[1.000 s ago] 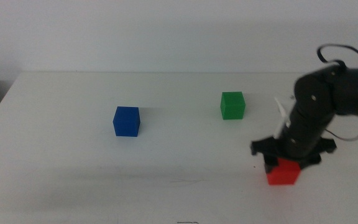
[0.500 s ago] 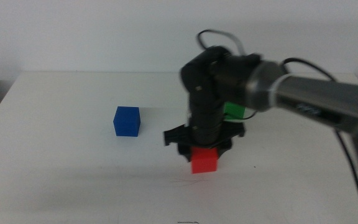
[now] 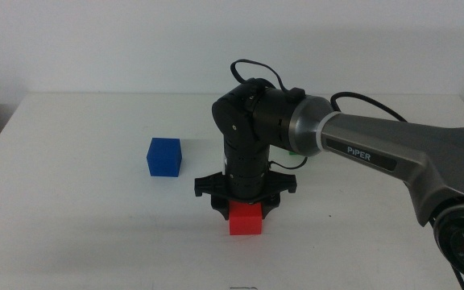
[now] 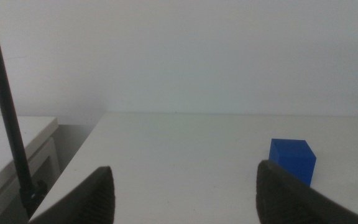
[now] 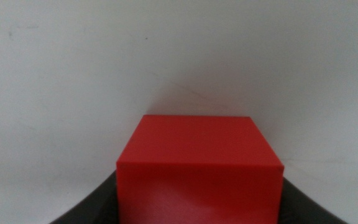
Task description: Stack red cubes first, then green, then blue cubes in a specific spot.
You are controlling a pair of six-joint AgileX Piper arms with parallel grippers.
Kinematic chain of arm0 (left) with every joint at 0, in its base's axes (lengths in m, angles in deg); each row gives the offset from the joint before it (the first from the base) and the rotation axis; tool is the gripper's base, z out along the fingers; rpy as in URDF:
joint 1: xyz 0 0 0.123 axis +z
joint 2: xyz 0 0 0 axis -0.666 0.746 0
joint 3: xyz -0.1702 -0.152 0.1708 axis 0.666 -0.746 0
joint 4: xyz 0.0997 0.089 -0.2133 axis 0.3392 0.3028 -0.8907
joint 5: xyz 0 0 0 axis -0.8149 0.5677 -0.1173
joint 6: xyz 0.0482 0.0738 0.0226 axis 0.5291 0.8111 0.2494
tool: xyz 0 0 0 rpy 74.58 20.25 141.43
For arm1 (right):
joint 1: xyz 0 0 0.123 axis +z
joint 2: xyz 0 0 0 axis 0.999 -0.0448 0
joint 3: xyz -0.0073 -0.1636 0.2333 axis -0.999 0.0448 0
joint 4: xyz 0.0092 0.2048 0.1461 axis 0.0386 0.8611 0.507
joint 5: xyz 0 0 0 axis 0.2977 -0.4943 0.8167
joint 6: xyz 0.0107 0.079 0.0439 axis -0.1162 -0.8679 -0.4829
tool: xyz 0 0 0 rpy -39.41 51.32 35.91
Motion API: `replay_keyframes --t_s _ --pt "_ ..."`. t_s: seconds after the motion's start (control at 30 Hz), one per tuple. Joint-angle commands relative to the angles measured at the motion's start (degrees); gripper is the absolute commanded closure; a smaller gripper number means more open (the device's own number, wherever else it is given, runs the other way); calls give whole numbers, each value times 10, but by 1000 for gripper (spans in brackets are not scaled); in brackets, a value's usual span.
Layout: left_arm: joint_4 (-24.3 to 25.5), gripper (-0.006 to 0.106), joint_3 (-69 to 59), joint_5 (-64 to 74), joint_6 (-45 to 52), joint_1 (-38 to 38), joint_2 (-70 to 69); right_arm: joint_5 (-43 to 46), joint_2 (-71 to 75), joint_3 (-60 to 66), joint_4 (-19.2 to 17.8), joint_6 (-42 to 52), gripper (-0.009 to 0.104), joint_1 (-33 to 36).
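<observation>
The red cube (image 3: 246, 219) sits between the jaws of my right gripper (image 3: 246, 211), which is shut on it at the front middle of the white table (image 3: 87, 209). It is at or just above the surface. In the right wrist view the red cube (image 5: 199, 162) fills the space between the jaws of the right gripper (image 5: 197, 208). The blue cube (image 3: 164, 156) stands alone to the left and also shows as the blue cube (image 4: 293, 160) in the left wrist view. The green cube is hidden behind the right arm. My left gripper (image 4: 182, 199) waits open at the table's front left corner.
The right arm (image 3: 361, 149) reaches in from the right across the table's middle. A dark thin pole (image 4: 8, 124) and a lower side surface (image 4: 11, 134) stand beyond the table's left edge. A white wall backs the table.
My right gripper has carried the red cube leftward from the table's right side to the front middle and lowered it. The arm now covers the green cube. The blue cube has not moved.
</observation>
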Motion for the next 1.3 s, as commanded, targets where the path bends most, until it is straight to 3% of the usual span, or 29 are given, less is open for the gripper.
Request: replay_keyframes --t_s 0.0,0.1,0.2,0.23,0.47,0.73,1.27 --pt "-6 26 1 -45 0 -1 -12 4 37 -19 -5 -10 93 -2" --pt "-6 26 1 -45 0 -1 -12 3 34 -19 -5 -12 88 -3" --pt "-6 26 1 -45 0 -1 -12 3 34 -19 -5 -13 71 -3" --pt "-6 26 1 -45 0 -1 -12 2 34 -19 -8 -8 36 -3" --pt "-6 26 1 -45 0 -1 -12 2 52 -20 -10 -3 1 -4" --pt "-6 26 1 -45 0 -1 -12 -12 118 -21 -40 14 1 -21" --pt "-6 26 1 -45 0 -1 -12 -24 68 -152 -81 146 1 -159"
